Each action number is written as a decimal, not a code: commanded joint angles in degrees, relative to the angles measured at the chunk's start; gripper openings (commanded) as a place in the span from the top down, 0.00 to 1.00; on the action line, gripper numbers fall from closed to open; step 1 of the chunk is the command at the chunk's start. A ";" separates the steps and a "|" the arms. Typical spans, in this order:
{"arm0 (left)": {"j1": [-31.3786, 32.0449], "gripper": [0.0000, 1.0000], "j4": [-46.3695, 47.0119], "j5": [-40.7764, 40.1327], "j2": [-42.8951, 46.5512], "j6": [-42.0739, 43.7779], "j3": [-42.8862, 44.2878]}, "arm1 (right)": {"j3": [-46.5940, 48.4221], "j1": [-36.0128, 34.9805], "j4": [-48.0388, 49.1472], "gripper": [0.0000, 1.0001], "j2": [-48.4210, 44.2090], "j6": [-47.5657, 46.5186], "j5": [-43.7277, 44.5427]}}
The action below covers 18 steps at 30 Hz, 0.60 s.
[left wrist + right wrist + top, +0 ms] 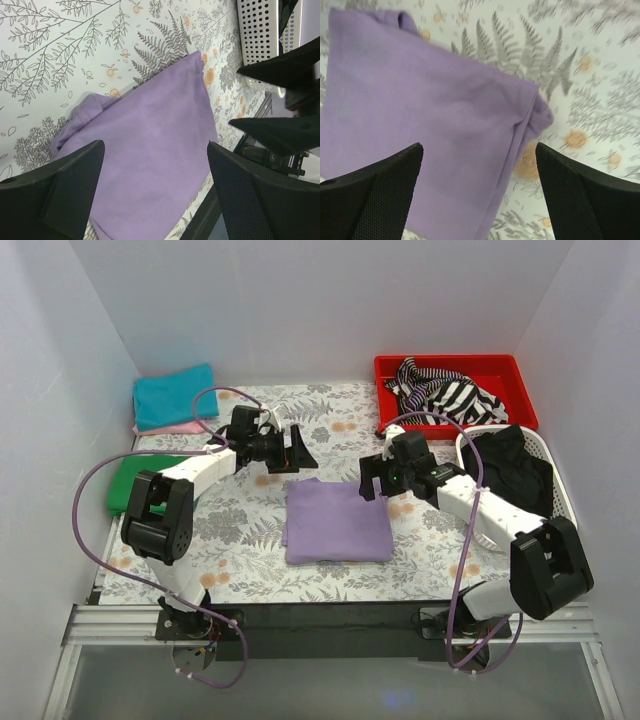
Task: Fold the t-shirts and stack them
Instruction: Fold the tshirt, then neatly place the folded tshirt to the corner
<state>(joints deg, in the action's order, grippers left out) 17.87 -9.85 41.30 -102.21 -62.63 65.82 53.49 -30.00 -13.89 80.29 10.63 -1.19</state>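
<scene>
The purple shirt (337, 522) lies folded into a flat square in the middle of the counter (240, 530), a bit nearer the near edge. In the right wrist view, a little lump of cloth pokes out at one corner of it.

The left hand (300, 456) hangs just past the shirt's far left corner. Its fingers (60, 195) are spread wide and it holds nothing. The right hand (372, 484) hangs just past the shirt's far right corner. Its fingers (375, 190) are spread wide too, and it holds nothing. Neither hand touches the shirt.

A teal shirt (175, 395) sits folded in the far left corner, on top of a pink shirt (165, 428) that shows only a thin edge. A green shirt (132, 480) lies folded by the left edge, partly hidden behind the left arm.

In the far right corner there is a red tray (505, 365) with a striped cloth (445, 392) in it. Near the right edge stands a white basket (562, 485) with a black cloth (512, 468) in it.
</scene>
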 commanded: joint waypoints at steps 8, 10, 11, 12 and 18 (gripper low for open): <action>0.06 0.17 -5.80 -10.27 13.87 -2.14 -11.50 | -14.73 0.03 -4.12 0.01 -13.92 10.37 -10.49; 0.06 0.17 -5.36 -9.92 14.32 -3.11 -14.21 | -17.00 -0.06 -4.04 0.02 -15.33 11.86 -12.34; 0.06 0.17 -5.10 -9.83 14.58 -4.16 -15.10 | -17.63 0.03 -3.69 0.02 -15.86 12.39 -13.13; 0.06 0.17 -5.09 -10.44 14.94 -4.43 -15.63 | -18.16 0.03 -3.43 0.02 -15.78 13.35 -14.01; 0.06 0.17 -6.23 -11.59 16.08 -4.70 -16.78 | -22.12 0.03 -0.79 0.02 -15.16 14.77 -14.98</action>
<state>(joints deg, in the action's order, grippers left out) 17.87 -15.79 31.20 -89.45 -67.00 48.69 32.73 -30.02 -16.95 65.14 23.44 -14.41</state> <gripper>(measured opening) 0.830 0.984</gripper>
